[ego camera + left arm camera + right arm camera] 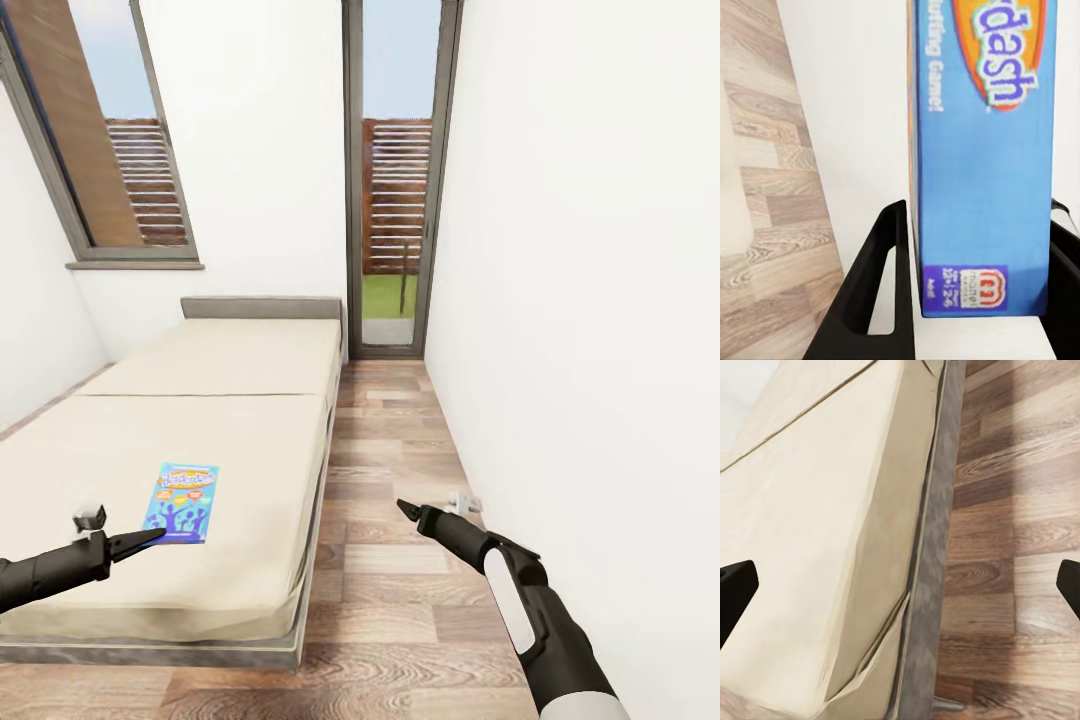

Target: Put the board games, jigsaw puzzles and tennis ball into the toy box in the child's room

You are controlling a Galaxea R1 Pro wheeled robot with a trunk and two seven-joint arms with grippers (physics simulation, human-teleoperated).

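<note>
Your left pincer point(140, 541) pinches the blue board game point(182, 502) by its near end on the bed point(230, 420), so it can lift flat. Your right pincer point(405, 509) hangs spread over the floor point(400, 450), free.

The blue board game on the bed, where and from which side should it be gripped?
Grip the blue board game across its left long edge, coming from the left. It's thin and flat, and the left end effector's fingers already straddle that edge.
</note>
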